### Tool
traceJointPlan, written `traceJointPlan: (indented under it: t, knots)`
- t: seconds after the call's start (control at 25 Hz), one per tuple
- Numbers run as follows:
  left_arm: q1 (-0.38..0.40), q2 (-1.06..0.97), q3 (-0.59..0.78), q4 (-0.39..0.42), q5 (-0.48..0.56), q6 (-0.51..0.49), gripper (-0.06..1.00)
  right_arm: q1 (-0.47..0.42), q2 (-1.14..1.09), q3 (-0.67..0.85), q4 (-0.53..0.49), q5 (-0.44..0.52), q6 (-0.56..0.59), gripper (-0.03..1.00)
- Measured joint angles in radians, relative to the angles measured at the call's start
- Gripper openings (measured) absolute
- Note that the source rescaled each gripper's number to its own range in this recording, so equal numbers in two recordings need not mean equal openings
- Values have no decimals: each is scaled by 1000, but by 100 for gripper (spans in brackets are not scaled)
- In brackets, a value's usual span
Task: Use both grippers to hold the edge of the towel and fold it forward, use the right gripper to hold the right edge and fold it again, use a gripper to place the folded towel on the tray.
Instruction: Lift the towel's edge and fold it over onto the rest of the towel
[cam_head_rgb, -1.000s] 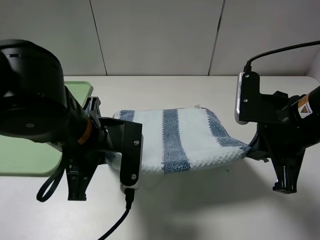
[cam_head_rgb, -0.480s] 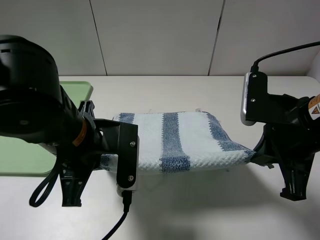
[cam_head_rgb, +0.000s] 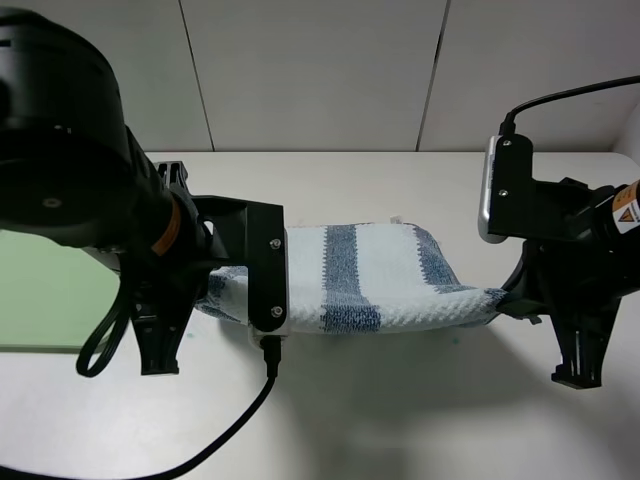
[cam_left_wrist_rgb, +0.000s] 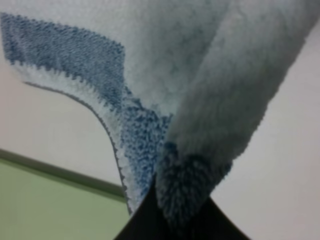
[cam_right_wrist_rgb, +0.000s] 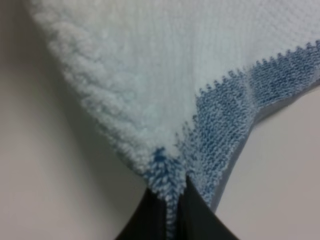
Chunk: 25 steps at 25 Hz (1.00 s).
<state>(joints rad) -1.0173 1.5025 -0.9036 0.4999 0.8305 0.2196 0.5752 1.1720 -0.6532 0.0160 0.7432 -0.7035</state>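
Holding the towel (cam_head_rgb: 370, 275) by its near hem (cam_head_rgb: 400, 322), we have both end effectors clamped fully onto cloth. The left end effector (cam_left_wrist_rgb: 170, 220) pinches a bunched corner on the side toward the tray (cam_head_rgb: 45, 300), which lies at the table's left edge. The right end effector (cam_right_wrist_rgb: 175, 215) nips only the tip of the opposite corner. The towel spans the middle of the table (cam_head_rgb: 400, 420), its near edge raised and sagging, its far part apparently resting on the surface.

Our worry is the right corner. So little terry sits between those jaws that tension could pull it free as we carry the hem toward the table's back edge. Uneven travel of the two arms would skew the fold, and the sagging middle may drag and crease.
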Motion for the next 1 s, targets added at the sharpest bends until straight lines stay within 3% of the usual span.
traceJointPlan:
  t: [0.44, 1.0]
  knots:
    - [78, 13, 0, 11, 11, -16, 0, 0, 155, -139, -16, -1, 12, 0]
    - [264, 132, -27, 10, -116, 8, 0, -7, 279, -210, -42, -62, -22, 0]
